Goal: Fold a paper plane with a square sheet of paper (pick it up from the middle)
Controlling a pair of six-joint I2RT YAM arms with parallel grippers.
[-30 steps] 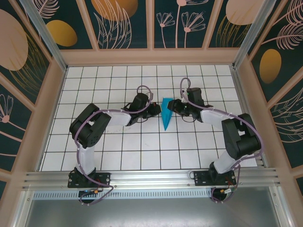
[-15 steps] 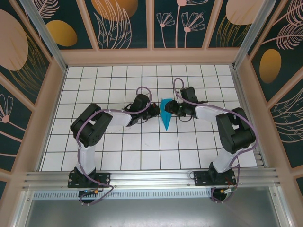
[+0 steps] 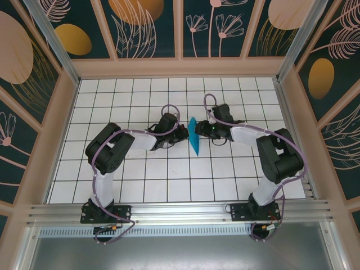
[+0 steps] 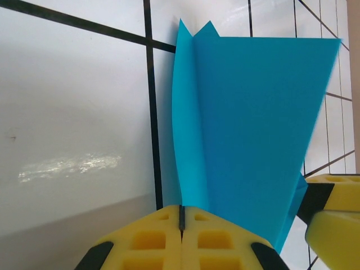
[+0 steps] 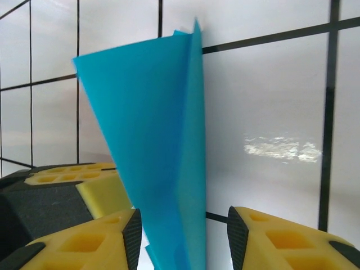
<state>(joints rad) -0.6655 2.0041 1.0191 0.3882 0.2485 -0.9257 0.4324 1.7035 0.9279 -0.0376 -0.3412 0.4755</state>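
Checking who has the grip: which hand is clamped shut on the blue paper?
The left hand: its yellow pads meet, pinching the paper plane at its edge. The right hand has its pads apart, with the paper between them.

No legible text or markings

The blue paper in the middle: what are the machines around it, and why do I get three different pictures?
These are robots: a left arm and a right arm, bolted at the near edge of a white tiled table. The wide picture looks down from above. The two close pictures come from a camera on each wrist. The blue paper is folded to a narrow pointed shape. The left claw is shut on its folds. The right claw has its yellow pads apart, with the paper between them.
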